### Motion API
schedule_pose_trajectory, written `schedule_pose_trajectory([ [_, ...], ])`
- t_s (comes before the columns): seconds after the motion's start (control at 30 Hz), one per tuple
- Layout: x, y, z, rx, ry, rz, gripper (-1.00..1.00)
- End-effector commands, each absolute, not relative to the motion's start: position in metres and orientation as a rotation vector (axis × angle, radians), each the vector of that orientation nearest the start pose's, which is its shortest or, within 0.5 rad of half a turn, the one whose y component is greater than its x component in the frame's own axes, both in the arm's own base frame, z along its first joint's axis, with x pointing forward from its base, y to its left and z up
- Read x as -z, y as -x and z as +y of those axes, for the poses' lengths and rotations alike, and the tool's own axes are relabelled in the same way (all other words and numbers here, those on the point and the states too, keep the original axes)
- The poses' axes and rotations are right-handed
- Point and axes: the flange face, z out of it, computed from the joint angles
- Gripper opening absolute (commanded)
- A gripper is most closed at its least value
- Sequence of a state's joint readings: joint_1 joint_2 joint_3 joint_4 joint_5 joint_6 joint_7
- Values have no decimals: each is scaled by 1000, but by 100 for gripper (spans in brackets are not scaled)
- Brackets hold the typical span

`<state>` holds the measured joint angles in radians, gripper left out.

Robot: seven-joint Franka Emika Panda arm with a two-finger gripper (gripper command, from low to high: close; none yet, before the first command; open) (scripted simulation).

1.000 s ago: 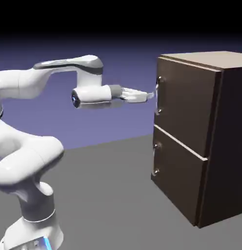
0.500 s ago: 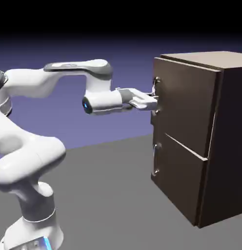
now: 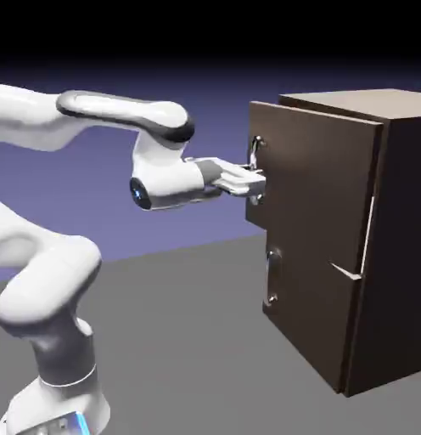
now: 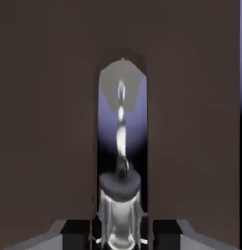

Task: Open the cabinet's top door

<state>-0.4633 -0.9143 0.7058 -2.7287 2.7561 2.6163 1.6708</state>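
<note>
The dark brown cabinet (image 3: pixel 392 238) stands at the exterior view's right. Its top door (image 3: pixel 316 178) sits pulled out a little from the cabinet front, toward the arm. My gripper (image 3: pixel 256 183) reaches in level from the left and is shut on the top door's silver handle (image 3: pixel 255 157). In the hand view the shiny handle (image 4: pixel 121 146) runs up the middle between my dark fingertips (image 4: pixel 76 229), with the gripper (image 4: pixel 120 237) closed on its base. Brown door wood (image 4: pixel 45 122) fills most of the rest of that view.
The lower door (image 3: pixel 303 297) stays flush with the cabinet, its own silver handle (image 3: pixel 270 276) below my hand. The grey table (image 3: pixel 188 340) stretches between the robot's base and the cabinet.
The gripper went from open before the handle to shut on it. The hand then drew back to the left, and the top door came out from the cabinet front with it.
</note>
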Motion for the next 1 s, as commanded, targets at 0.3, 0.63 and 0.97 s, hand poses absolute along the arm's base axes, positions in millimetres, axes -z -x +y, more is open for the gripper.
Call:
schedule_pose_trajectory([
  [0.3,-464,-296,25,-958,-276,1632,-100],
  [0.63,-464,-267,-22,-1091,-134,1677,-100],
  [0.97,-464,-245,-77,-1229,23,1715,-100],
])
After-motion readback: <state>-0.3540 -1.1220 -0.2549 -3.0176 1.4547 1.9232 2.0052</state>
